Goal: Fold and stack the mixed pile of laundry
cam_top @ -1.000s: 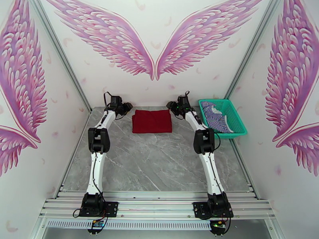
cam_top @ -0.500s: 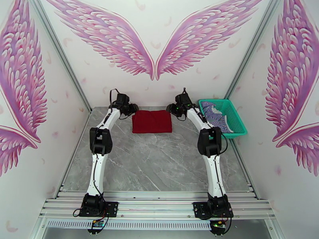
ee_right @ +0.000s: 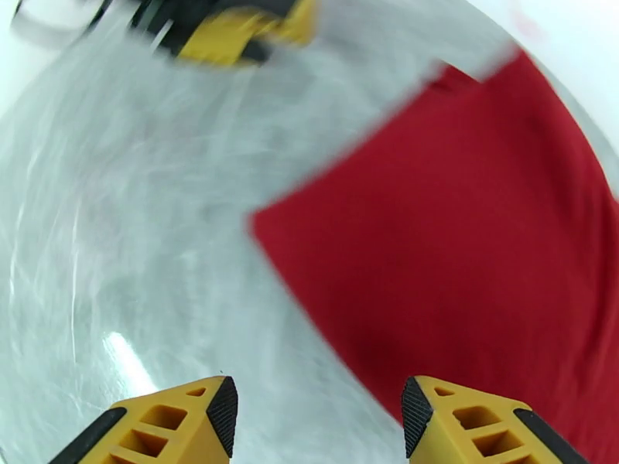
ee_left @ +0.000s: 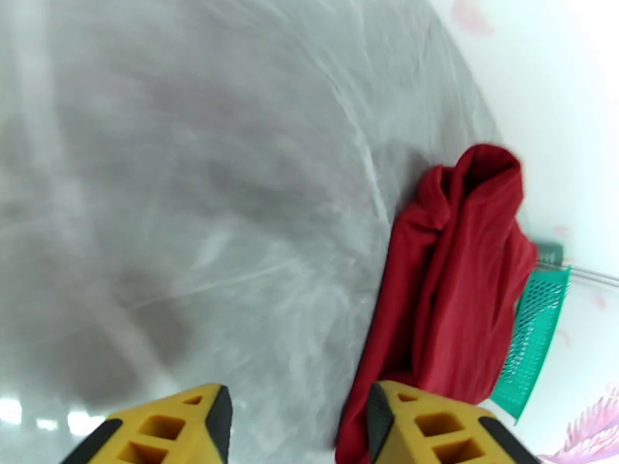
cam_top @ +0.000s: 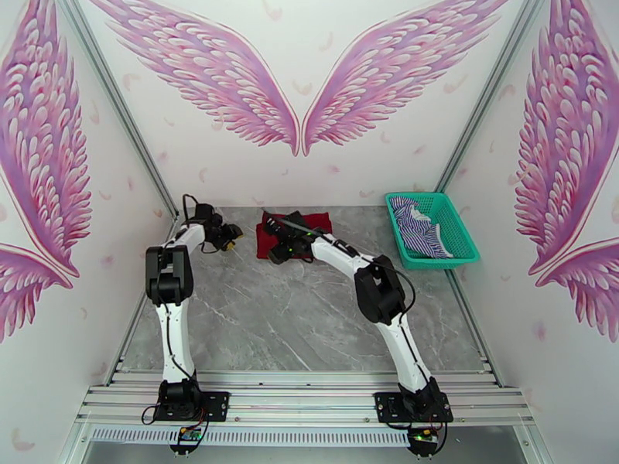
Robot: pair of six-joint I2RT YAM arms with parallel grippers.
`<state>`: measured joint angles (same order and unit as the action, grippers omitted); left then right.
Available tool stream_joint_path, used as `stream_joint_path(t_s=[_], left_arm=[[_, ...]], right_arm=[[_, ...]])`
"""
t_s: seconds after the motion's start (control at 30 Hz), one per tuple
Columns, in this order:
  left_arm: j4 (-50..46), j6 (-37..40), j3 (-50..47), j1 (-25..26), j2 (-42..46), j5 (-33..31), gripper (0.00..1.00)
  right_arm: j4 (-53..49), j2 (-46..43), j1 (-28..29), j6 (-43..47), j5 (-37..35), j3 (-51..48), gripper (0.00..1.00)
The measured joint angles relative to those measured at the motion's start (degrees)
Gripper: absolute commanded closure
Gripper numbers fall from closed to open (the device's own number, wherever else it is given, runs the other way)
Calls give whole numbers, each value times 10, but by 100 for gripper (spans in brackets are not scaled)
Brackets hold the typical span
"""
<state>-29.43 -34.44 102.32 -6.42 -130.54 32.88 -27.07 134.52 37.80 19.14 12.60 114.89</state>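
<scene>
Left claw (ee_left: 298,427) is hanging released over the table (ee_left: 193,226), yellow fingers (ee_left: 186,427) standing apart w/ only grey marble btwn them. Dark red T-shirt (ee_left: 456,288) is lying on the table just to this claw's right, its edge running up beside the right fingertip; can't tell whether it's touching. Teal mesh basket (ee_left: 534,334) is peeking out beyond the shirt, further to the claw's right.

Right claw (ee_right: 317,427) is likewise hanging released, nothing gripped. One corner of the T-shirt is lying ahead of it and to its right, w/ bare table ahead-left. The other claw is showing blurred far ahead-left, near the frame top.

In the top cam the right arm (cam_top: 348,261) is reaching across the table, its claw probably sitting over the T-shirt's near-left corner, tho the arm is hiding part of the cloth. Left claw is sitting left of the T-shirt, slightly apart. Blue-and-white striped shirt (cam_top: 418,230) is lying bunched inside the basket, well off to the right claw's right.
</scene>
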Motion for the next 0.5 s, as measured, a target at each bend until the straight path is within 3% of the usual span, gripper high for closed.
stream_joint_path(t_s=[0.2,0.5], left_arm=[[22,16,-76,-19,64,34,45],[23,30,-120,-26,68,57,45]], right_arm=[[37,28,12,102,-2,36,37],[18,117,20,187,-44,107,38]])
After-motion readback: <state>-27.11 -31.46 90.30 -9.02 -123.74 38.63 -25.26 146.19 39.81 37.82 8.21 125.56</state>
